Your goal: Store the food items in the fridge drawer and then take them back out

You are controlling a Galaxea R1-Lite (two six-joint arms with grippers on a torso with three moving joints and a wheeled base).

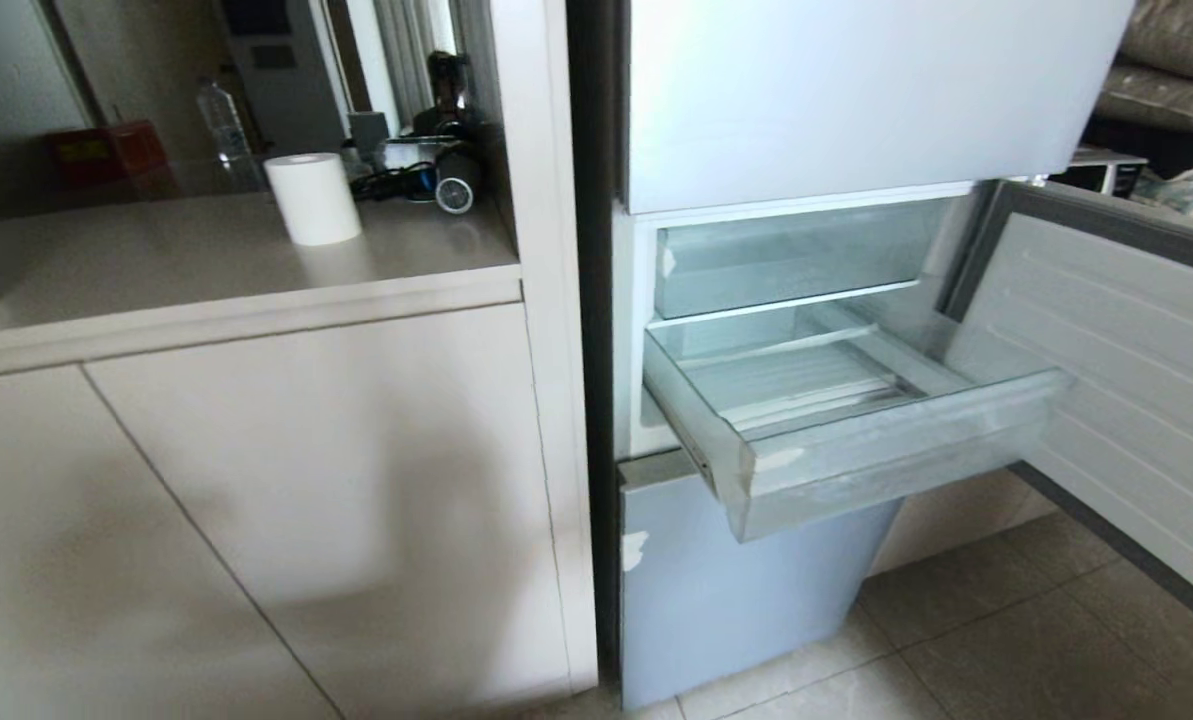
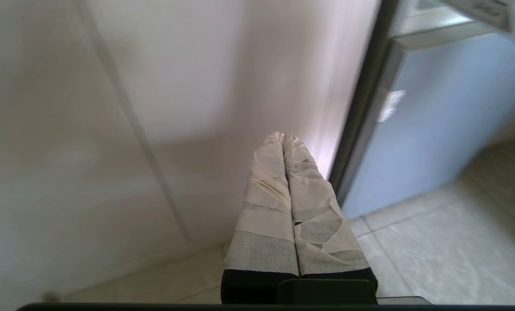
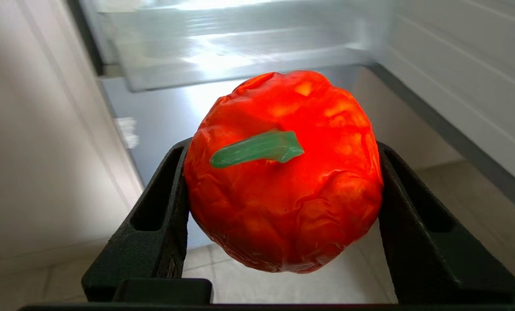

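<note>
The head view showed a fridge with its middle door (image 1: 1106, 370) swung open to the right. A wide, shallow, clear plastic drawer (image 1: 886, 465) with a ribbed floor and a scuffed, frosted front lip stood pulled out and looked empty. Above it sat a shorter clear bin (image 1: 796, 258). To the left, a pale bench (image 1: 156, 270) carried a white paper roll (image 1: 313, 198). Neither arm appeared here.

The left wrist view showed the left gripper (image 2: 283, 137) low beside a pale cabinet panel (image 2: 153, 108), its tape-wrapped fingers (image 2: 266, 207) pressed together around nothing.

The right wrist view showed the right gripper (image 3: 283, 181) with its black fingers (image 3: 153, 224) grasping a shiny, crinkled orange-red round fruit (image 3: 283, 207) with a green stem (image 3: 257, 149). The fruit was held below the drawer's underside, above the tiled floor (image 3: 477, 207).

The storing step seemed to be in hand. To do it well, the right arm would probably need to lift the fruit above the front lip, carry it over the ribbed floor, and let go low so it does not roll.
</note>
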